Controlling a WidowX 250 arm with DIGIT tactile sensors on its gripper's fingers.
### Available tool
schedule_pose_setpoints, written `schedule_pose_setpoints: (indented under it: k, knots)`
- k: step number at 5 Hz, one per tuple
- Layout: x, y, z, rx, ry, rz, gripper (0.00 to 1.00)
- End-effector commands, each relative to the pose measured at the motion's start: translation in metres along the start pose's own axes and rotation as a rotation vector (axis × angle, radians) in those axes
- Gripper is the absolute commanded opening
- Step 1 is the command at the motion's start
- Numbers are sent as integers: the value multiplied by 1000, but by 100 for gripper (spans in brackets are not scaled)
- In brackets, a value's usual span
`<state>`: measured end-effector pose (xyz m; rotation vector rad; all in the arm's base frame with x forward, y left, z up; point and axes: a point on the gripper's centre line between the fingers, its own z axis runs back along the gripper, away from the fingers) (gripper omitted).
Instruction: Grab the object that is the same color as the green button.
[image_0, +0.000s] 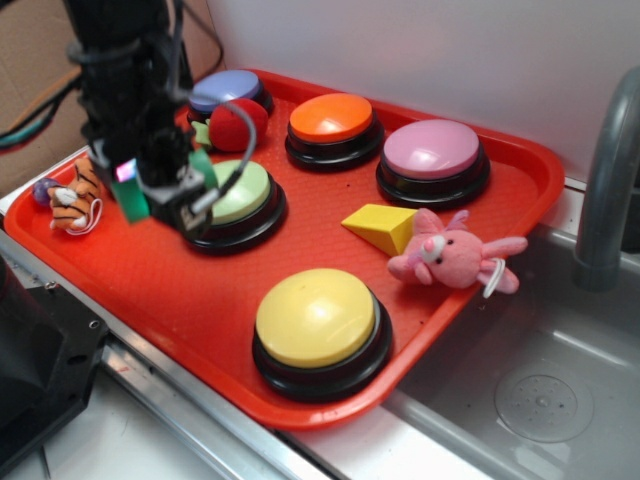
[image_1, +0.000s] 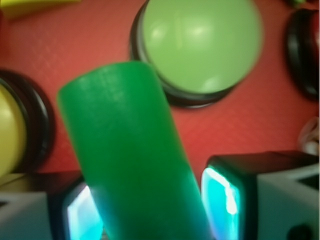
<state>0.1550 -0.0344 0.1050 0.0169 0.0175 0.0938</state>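
The green cylinder block (image_0: 130, 203) is held between my gripper's (image_0: 170, 195) pads, tilted, just above the red tray (image_0: 150, 290). In the wrist view the cylinder (image_1: 130, 150) fills the middle between the two lit pads of my gripper (image_1: 155, 212). The pale-green domed button (image_0: 243, 190) on its black base sits right beside and behind the gripper; in the wrist view it (image_1: 200, 45) lies ahead of the cylinder's free end.
On the tray are a yellow button (image_0: 315, 315), yellow wedge (image_0: 385, 225), pink plush (image_0: 445, 255), red ball with leaves (image_0: 238, 125), orange (image_0: 331, 117), pink (image_0: 432, 148) and blue (image_0: 225, 90) buttons, and a tiger plush (image_0: 75, 200). A sink (image_0: 540, 390) lies right.
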Motion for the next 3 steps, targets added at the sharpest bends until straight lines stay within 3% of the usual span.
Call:
schedule_pose_setpoints:
  k: [1,3]
  knots:
    - [33,17,81,-8,9,32,0]
    - [26,49,100,11,-55,191,0]
